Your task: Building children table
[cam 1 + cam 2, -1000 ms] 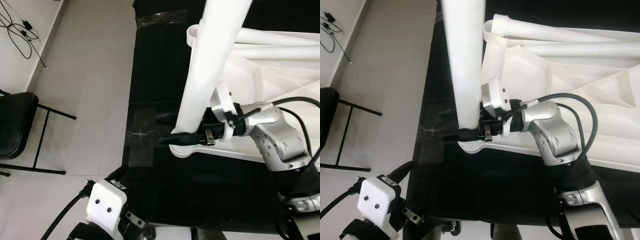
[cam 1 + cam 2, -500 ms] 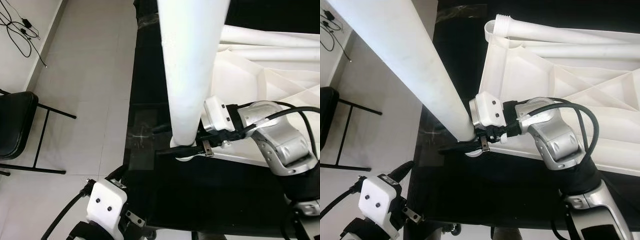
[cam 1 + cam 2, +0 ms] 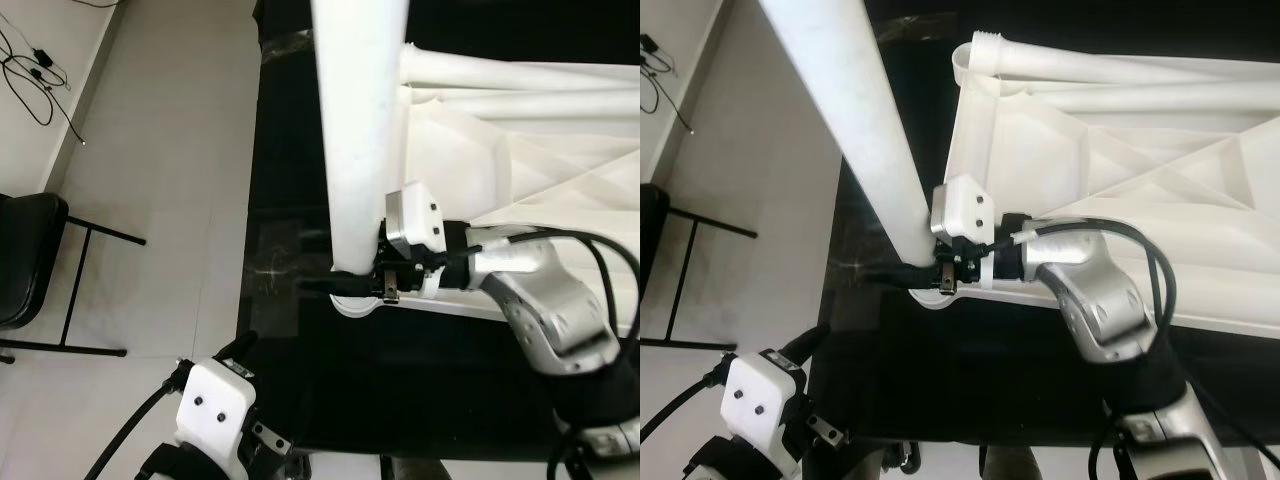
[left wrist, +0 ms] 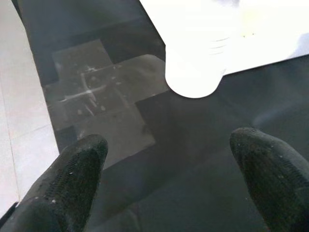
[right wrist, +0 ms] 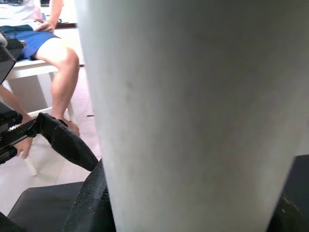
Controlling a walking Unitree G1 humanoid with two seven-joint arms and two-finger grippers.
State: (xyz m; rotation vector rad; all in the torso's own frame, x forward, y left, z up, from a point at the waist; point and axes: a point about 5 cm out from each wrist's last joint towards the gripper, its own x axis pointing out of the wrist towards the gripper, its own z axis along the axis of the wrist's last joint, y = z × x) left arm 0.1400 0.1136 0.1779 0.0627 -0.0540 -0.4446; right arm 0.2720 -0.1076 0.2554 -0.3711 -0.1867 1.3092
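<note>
Lying upside down on the black mat (image 3: 300, 380), the white table top (image 3: 1120, 150) has its ribbed underside facing up, with one corner socket near the mat's left edge. The white table leg (image 3: 360, 130) stands upright on that corner socket. The right gripper (image 3: 350, 285) is clamped around the leg's lower end. The left gripper (image 4: 169, 174) hovers above the mat's near-left corner, fingers (image 4: 77, 169) spread apart and holding nothing.

Table leg (image 3: 358, 140) swung, apparently nearer upright
</note>
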